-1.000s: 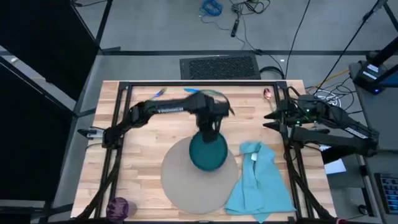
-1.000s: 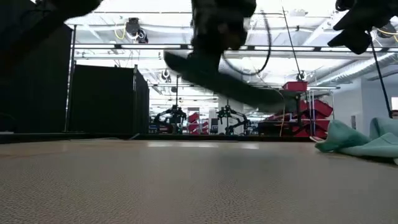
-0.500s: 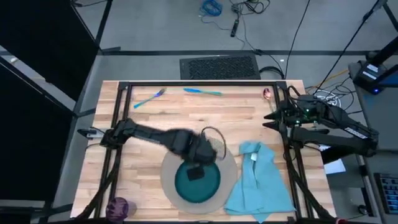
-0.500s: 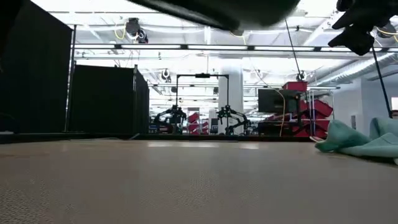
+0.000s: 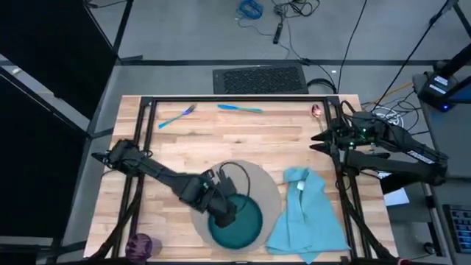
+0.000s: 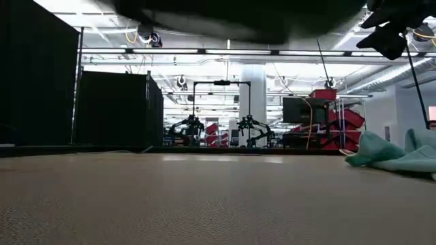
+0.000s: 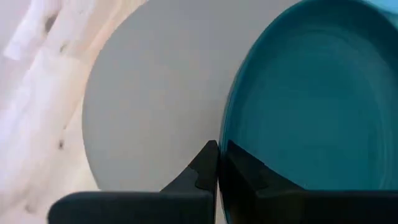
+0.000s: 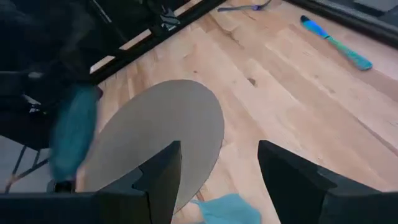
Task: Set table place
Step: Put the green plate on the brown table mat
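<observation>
A dark teal plate (image 5: 241,223) hangs over the near part of the round grey mat (image 5: 257,184), with my left gripper (image 5: 221,211) shut on it; the low view shows its dark underside (image 6: 238,12) high above the mat. A light blue napkin (image 5: 307,213) lies bunched to the right of the mat. The purple cup (image 5: 140,244) stands at the near left corner. A fork (image 5: 176,115), a knife (image 5: 239,108) and a spoon (image 5: 316,110) lie along the far edge. My right gripper (image 8: 217,180) waits open at the table's right side. My left gripper pinches the plate's rim (image 7: 225,140) between its two fingers, on the side toward the table's left. The fingers come at it from the left, slanting down. The plate is lifted clear of the mat, roughly level.
The table's black frame rails (image 5: 136,184) run along its left and right sides. Bare wood (image 5: 243,136) lies between the mat and the cutlery. Cables and a floor grate (image 5: 259,77) lie beyond the far edge.
My left gripper has carried the plate toward the table's near edge, from over the mat's far rim to over its near part. The arm has swung round, so the gripper now stands on the plate's left instead of its far side. The plate, tilted before, is now nearly level.
</observation>
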`<state>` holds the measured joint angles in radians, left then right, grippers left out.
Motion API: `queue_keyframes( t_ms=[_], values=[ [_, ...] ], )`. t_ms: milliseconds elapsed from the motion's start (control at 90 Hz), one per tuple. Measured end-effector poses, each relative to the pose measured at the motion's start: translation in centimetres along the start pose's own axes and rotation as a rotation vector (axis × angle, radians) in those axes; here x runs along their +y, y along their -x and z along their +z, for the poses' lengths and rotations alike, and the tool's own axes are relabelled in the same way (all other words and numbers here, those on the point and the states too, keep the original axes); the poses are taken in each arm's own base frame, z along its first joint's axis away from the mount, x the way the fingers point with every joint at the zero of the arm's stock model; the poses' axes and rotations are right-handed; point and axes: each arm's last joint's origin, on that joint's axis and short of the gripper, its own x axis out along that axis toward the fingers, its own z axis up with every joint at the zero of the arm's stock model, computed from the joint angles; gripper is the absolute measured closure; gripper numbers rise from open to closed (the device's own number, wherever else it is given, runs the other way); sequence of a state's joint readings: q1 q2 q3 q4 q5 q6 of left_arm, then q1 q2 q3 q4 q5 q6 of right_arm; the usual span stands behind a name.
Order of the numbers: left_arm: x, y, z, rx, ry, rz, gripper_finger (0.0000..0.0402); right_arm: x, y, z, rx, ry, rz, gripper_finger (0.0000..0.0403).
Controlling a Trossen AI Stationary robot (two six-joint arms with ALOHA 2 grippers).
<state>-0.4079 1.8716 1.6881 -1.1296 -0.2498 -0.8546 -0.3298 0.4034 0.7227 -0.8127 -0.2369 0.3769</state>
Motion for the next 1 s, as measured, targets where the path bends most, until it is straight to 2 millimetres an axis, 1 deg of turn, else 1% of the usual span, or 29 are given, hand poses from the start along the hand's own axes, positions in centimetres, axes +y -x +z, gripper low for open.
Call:
queue_keyframes(
  t_ms=[78, 156, 233, 333, 411, 533, 633, 856, 1000],
  values=[
    [1.3, -2.1, -0.4, 0.051, 0.015, -0.046, 0.0401, 0.1, 0.0, -0.1, 0.01, 0.005, 0.018, 0.0204],
    [2.2, -3.5, -1.0, 0.071, 0.029, -0.118, 0.0401, 0.3, -0.1, -0.1, 0.017, 0.014, 0.031, 0.0204],
    [2.4, -4.3, -1.1, 0.021, 0.049, -0.205, 0.0401, 0.4, -0.1, -0.1, 0.018, 0.021, 0.041, 0.0204],
    [2.5, -5.4, -1.4, 0.002, 0.061, -0.258, 0.0401, 0.5, -0.1, 0.2, -0.021, 0.03, 0.04, 0.0204],
    [1.8, -6.0, -1.7, -0.011, 0.061, -0.31, 0.0401, 0.5, -0.3, 0.4, -0.026, 0.031, 0.037, 0.0204],
    [1.5, -6.7, -2.7, 0.017, 0.051, -0.303, 0.0401, 0.5, -0.5, 0.6, -0.026, 0.031, 0.037, 0.0204],
    [1.1, -7.2, -3.0, -0.018, 0.068, -0.342, 0.0401, 0.5, -0.8, 0.7, -0.015, 0.028, 0.032, 0.0204],
    [1.0, -7.8, -3.4, -0.023, 0.076, -0.315, 0.0401, 0.5, -1.6, 1.0, -0.006, 0.018, 0.029, 0.0204],
    [0.5, -9.1, -3.8, -0.005, 0.066, -0.3, 0.0401, 0.5, -1.9, 1.1, 0.007, 0.013, 0.023, 0.0204]
  ],
)
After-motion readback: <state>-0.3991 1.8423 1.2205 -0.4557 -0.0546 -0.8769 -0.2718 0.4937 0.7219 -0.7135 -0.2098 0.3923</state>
